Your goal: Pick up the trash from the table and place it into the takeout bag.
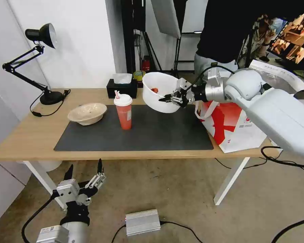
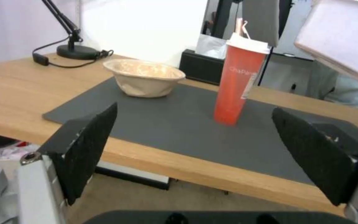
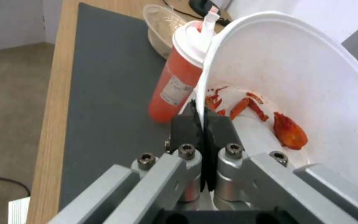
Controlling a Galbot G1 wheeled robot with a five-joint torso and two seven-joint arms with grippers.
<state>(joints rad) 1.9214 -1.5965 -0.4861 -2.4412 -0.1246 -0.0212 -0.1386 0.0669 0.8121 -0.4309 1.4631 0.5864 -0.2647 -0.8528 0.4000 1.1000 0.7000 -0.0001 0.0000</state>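
Note:
My right gripper [image 1: 168, 98] is shut on the rim of the large white plastic bowl [image 1: 158, 90], holding it tilted above the back right part of the grey mat [image 1: 138, 135]. Red food scraps lie inside the white bowl [image 3: 303, 81], and the pads [image 3: 187, 124] pinch its rim. The red drink cup [image 1: 124, 113] with white lid and straw stands upright mid-mat. A beige pulp bowl [image 1: 87, 113] sits at the mat's left corner. The takeout bag [image 1: 234, 126] stands on the table's right end, under my right arm. My left gripper [image 1: 85, 171] is held open in front of the table, higher than its top.
A black tissue box [image 1: 122, 88] stands at the back of the table [image 1: 30, 135]. A black desk lamp [image 1: 44, 60] with its cord occupies the left end. A grey power unit [image 1: 142, 221] and cables lie on the floor. A person stands behind the table.

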